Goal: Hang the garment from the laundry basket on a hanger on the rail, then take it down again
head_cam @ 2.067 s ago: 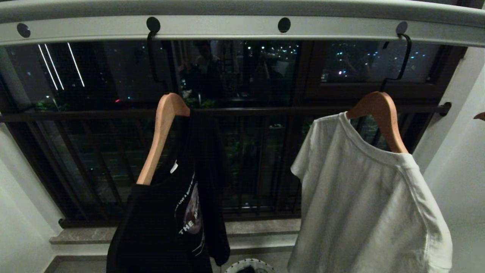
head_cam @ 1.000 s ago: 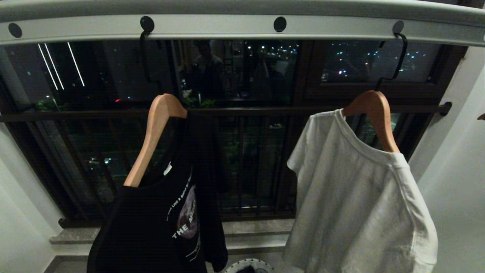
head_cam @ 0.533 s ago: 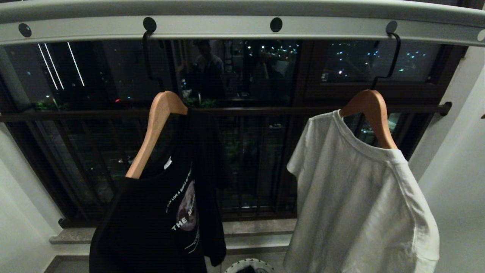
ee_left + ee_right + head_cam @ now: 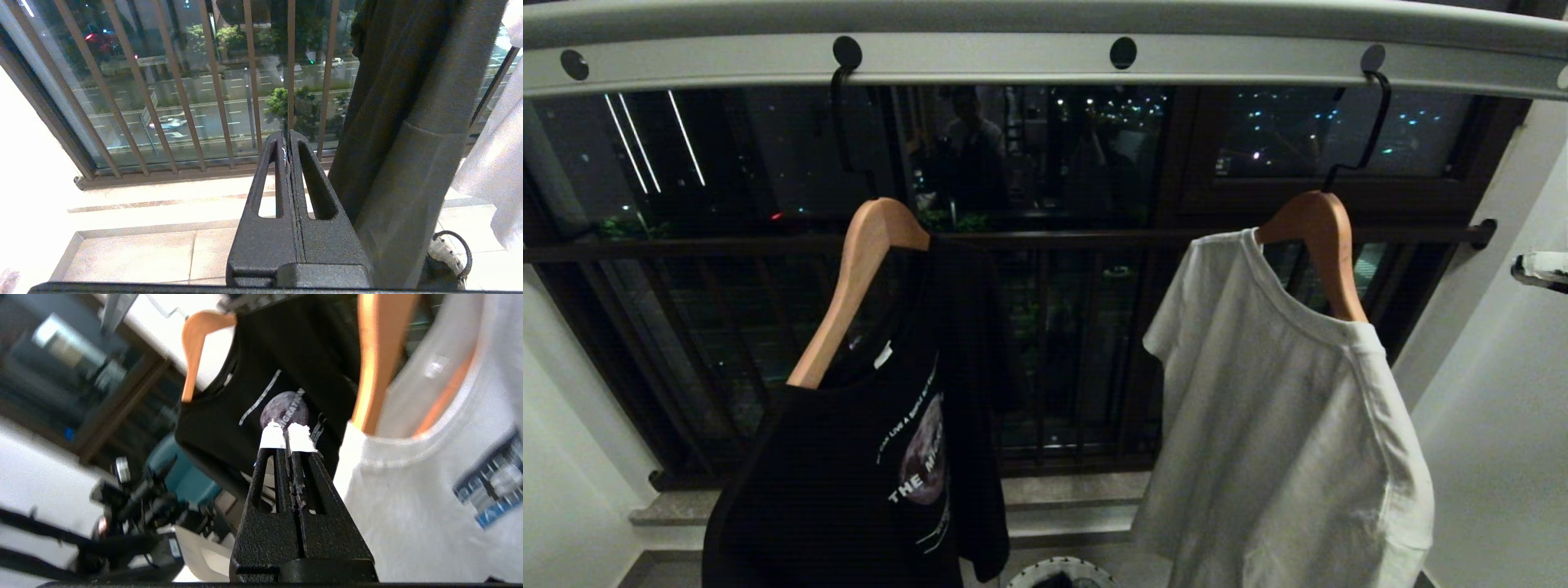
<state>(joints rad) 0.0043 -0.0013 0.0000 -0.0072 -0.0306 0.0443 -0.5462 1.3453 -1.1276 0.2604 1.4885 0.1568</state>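
Both grippers read to me as pressed together and empty: left gripper low by the window bars, right gripper at the far right, beside the white shirt. Low down, I see the laundry basket holding something dark. Black shirt and white shirt hang on wooden hangers from the rail.

laundry basket: cut off by edge | right tool: only tip visible

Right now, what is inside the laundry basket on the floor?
Only the top of the laundry basket shows, with something dark inside. What it is cannot be told; the picture's edge cuts off the rest.
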